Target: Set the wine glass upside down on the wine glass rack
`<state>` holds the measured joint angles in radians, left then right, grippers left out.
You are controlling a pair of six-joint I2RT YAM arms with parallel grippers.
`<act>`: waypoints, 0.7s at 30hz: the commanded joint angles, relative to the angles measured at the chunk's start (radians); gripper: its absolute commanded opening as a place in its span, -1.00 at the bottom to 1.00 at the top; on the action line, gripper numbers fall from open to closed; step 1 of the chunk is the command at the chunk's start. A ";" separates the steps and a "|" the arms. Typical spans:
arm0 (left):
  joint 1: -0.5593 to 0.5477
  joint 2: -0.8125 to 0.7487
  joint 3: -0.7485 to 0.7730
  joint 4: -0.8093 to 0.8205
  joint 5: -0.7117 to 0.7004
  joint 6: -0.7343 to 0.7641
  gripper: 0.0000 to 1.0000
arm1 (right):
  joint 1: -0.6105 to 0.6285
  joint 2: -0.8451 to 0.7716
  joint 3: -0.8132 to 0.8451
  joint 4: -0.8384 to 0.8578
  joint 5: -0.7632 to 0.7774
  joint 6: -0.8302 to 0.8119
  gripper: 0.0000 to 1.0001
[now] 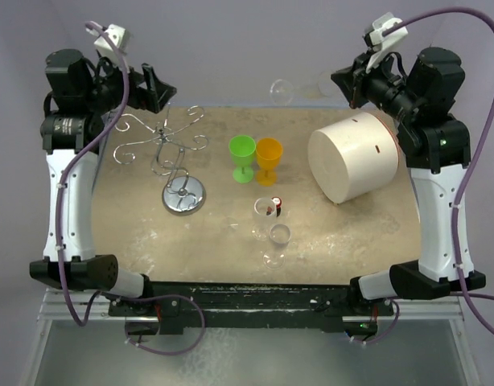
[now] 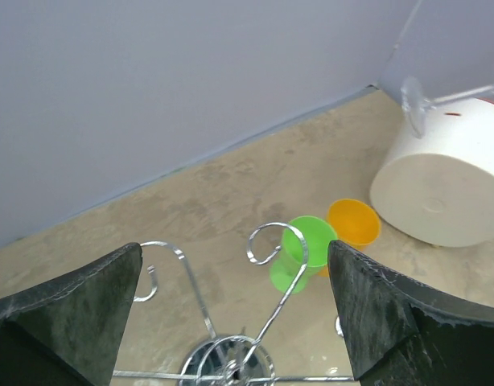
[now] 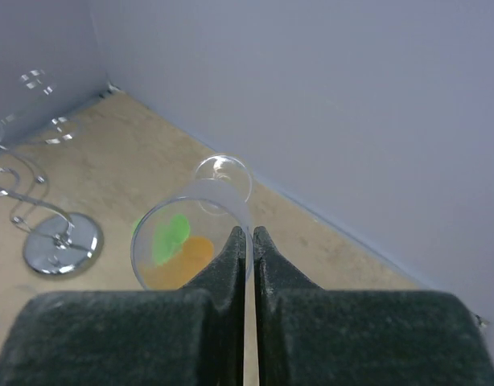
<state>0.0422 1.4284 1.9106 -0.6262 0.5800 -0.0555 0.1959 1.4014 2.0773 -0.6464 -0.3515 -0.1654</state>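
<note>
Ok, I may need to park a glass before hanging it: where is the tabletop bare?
Bare: the near-left corner in front of the wine glass rack's disc, and the near-right stretch in front of the white cylinder, beside the clear glasses. Crowded: the middle, around the green goblet and orange goblet.
</note>
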 commanded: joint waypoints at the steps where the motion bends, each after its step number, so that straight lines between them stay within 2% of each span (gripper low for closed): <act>1: -0.069 0.033 0.042 0.084 0.084 -0.095 0.98 | 0.003 0.018 0.041 0.210 -0.102 0.166 -1.00; 6: -0.084 0.064 0.016 0.181 0.165 -0.243 1.00 | 0.004 0.026 0.048 0.268 -0.130 0.256 -1.00; 15: -0.216 0.150 0.040 0.273 0.180 -0.325 0.92 | 0.004 0.100 0.100 0.323 -0.197 0.388 -1.00; 19: -0.234 0.195 0.039 0.314 0.203 -0.379 0.70 | 0.004 0.125 0.122 0.336 -0.234 0.430 -1.00; 21: -0.243 0.204 0.022 0.355 0.227 -0.417 0.52 | 0.004 0.124 0.108 0.351 -0.259 0.439 -1.00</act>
<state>-0.1928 1.6184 1.9224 -0.3874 0.7563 -0.3847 0.1963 1.5417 2.1483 -0.4023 -0.5404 0.2054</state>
